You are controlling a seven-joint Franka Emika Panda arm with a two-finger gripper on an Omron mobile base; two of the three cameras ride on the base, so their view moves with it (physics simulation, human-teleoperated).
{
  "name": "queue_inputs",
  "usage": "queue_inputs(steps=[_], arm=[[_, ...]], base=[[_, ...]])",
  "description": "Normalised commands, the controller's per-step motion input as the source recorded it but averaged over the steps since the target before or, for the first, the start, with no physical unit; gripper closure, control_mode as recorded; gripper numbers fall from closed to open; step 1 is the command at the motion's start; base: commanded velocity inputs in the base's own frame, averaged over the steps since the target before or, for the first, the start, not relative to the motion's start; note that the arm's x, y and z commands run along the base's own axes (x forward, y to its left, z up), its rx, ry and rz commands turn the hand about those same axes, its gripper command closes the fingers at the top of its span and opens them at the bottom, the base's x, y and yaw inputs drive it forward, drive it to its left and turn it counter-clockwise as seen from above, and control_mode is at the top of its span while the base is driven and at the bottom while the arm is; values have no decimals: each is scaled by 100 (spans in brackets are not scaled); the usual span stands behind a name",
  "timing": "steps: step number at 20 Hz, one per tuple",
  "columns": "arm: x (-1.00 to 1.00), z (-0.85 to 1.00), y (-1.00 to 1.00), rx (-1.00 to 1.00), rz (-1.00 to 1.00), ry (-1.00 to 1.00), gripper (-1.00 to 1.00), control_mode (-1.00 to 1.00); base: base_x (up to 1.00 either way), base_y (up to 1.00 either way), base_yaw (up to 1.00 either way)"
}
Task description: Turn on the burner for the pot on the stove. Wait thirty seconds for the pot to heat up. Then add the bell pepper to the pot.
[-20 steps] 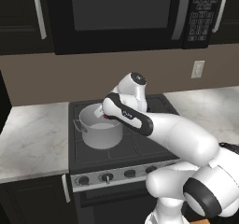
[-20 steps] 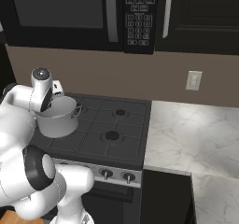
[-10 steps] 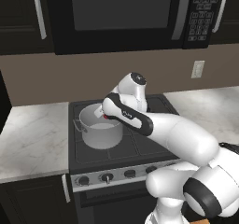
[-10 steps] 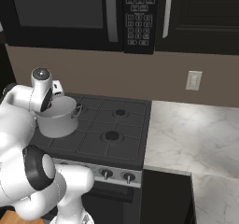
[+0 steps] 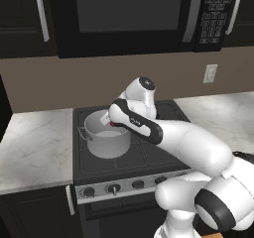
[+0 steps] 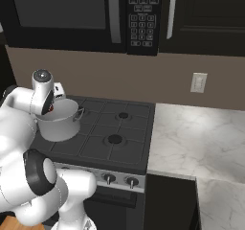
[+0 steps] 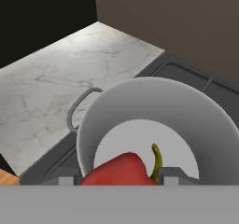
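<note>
Nothing visibly moved since the earlier frames: arm, pot and base views look the same, arm parked over the pot as before. Black microwave hangs above the black gas cooktop with grates, round burner caps and silver knob strip; white-grey marble counters sit on both sides of the stove, brown wall behind with a white outlet. White Panda arm reaches from the base over the stove's left side. Large silver-grey metal stockpot with straight sides and loop handles stands on the left burner area near the left counter; in the hand view its pale inside bottom is bare and one loop handle points toward the marble. Two-finger gripper hovers just above the pot's opening; small bright red bell pepper with olive-green stem sits between the dark fingertips, over the pot interior, above the floor of the pot. Cannot tell whether the jaws clamp it or stand slightly apart from it.
</note>
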Motion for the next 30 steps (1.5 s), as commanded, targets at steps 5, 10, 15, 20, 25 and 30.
queue_inputs(steps=[5, 10, 15, 20, 25, 30], arm=[[0, 0, 0, 0, 0, 0, 100, -100], [0, 0, 0, 0, 0, 0, 100, -100], [0, 0, 0, 0, 0, 0, 100, -100], [0, 0, 0, 0, 0, 0, 100, -100], [0, 0, 0, 0, 0, 0, 100, -100], [0, 0, 0, 0, 0, 0, 100, -100]], base=[[0, 0, 0], [0, 0, 0], [0, 0, 0], [0, 0, 0], [0, 0, 0], [0, 0, 0]])
